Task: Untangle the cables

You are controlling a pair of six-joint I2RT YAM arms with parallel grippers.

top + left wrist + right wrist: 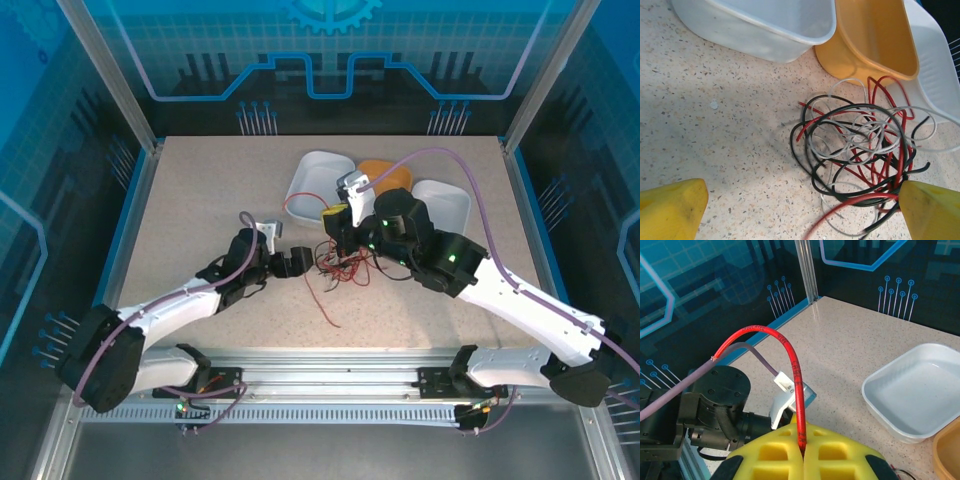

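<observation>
We're looking down at the counter (200, 200), and the cables (340, 262) sit in a loose heap near its middle, between the two arms. From the left wrist the heap is red, black and white loops crossing over one another on the speckled surface, just in front of the orange tray (875, 35). The left claw (800, 215) is spread wide and holds nothing. One of its yellow fingers (930, 210) is right up against the edge of the bundle, with strands running past it. Over to the right claw (802, 455): its yellow pads are pressed together on a single red cable (790, 352). That cable rises from the pinch, arcs over and ends free in the air. Beside the orange tray stands a white tray (318, 175), and a second white tray (445, 205) sits on its other side, all at the far part of the counter.
</observation>
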